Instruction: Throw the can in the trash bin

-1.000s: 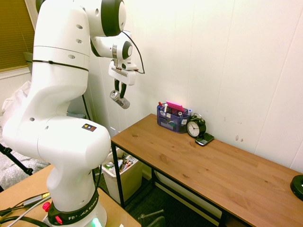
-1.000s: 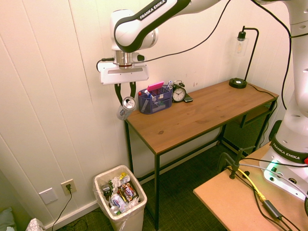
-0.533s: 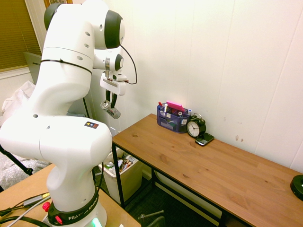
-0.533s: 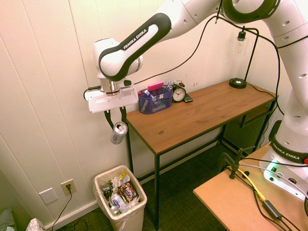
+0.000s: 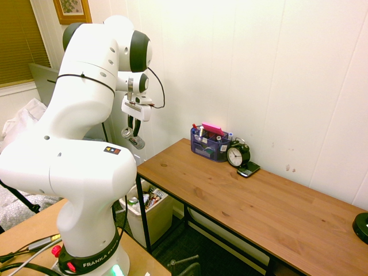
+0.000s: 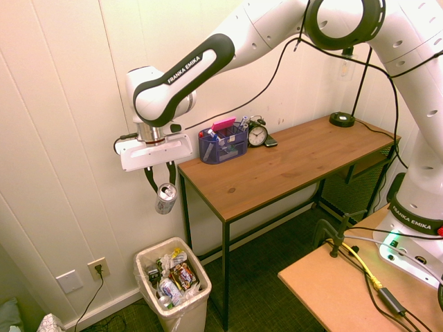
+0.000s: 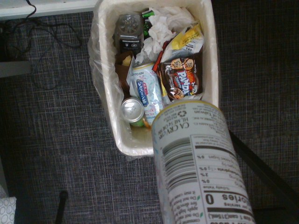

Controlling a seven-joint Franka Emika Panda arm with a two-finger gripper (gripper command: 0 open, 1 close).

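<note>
gripping can (image 6: 165, 198), pincer (image 6: 159, 187) closed, above trash bin (image 6: 196, 303) on seemingly dark carpet (image 7: 56, 135).

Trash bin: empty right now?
No. The trash bin holds wrappers, crumpled paper and another can in the wrist view.

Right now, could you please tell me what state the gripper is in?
Gripper: closed on the can, holding it in the air above the trash bin.
</note>
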